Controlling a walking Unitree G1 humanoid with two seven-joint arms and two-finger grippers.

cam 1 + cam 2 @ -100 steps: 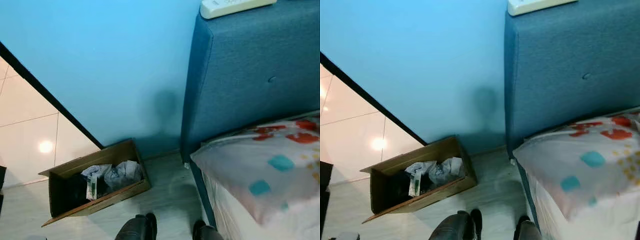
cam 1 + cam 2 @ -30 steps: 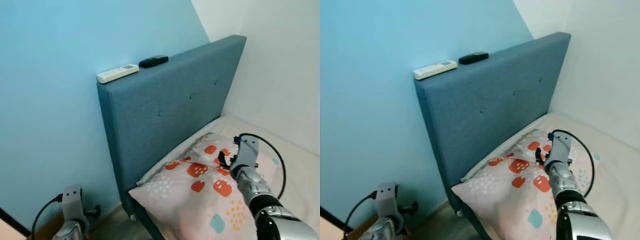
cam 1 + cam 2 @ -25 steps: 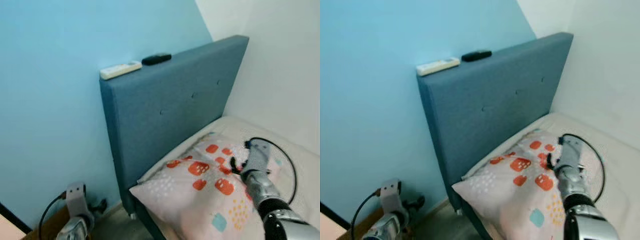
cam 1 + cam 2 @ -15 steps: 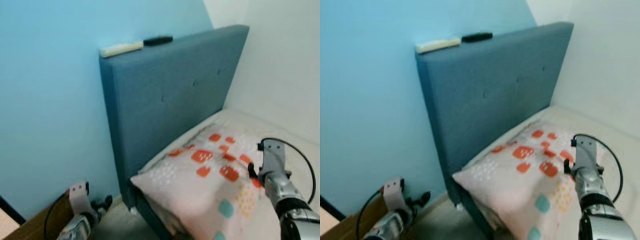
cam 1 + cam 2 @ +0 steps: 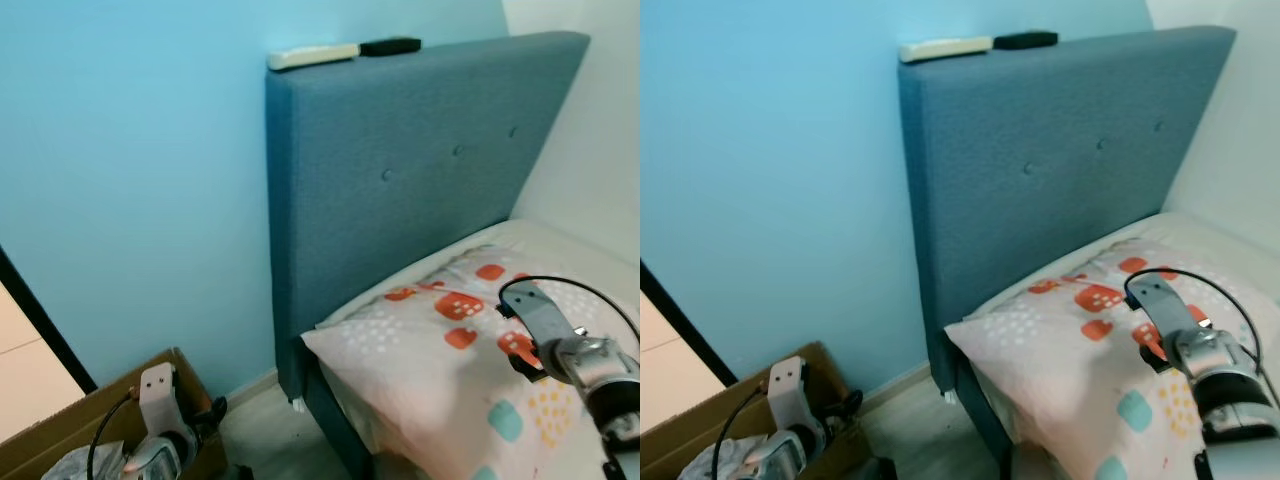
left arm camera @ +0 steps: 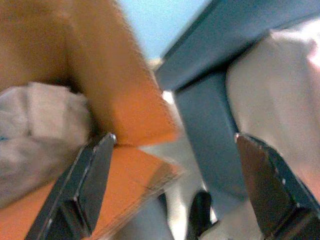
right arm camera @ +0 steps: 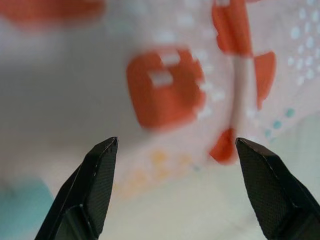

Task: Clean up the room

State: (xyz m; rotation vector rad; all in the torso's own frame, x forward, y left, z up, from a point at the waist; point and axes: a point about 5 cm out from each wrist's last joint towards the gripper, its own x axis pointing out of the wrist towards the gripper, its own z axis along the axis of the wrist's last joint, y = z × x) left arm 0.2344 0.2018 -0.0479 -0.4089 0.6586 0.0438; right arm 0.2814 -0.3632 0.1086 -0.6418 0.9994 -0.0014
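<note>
A white remote (image 5: 312, 56) and a black remote (image 5: 390, 46) lie on top of the blue headboard (image 5: 420, 180). A spotted pillow (image 5: 430, 350) rests at the head of the bed. My right gripper (image 7: 172, 185) hangs open just above the pillow's orange patches, holding nothing. An open cardboard box (image 5: 60, 420) with crumpled paper (image 6: 35, 130) inside stands on the floor at lower left. Beside the box's rim, my left gripper (image 6: 170, 185) is low, open and empty.
The bed's blue frame (image 6: 205, 125) stands close to the right of the box. The mattress (image 5: 560, 235) runs along a white wall on the right. A black strip (image 5: 40, 320) edges the blue wall, with pale tiled floor (image 5: 25, 375) beyond.
The camera has swung left, bringing the cardboard box into sight and shifting the headboard right. Both arms keep their places: right over the pillow, left low by the box.
</note>
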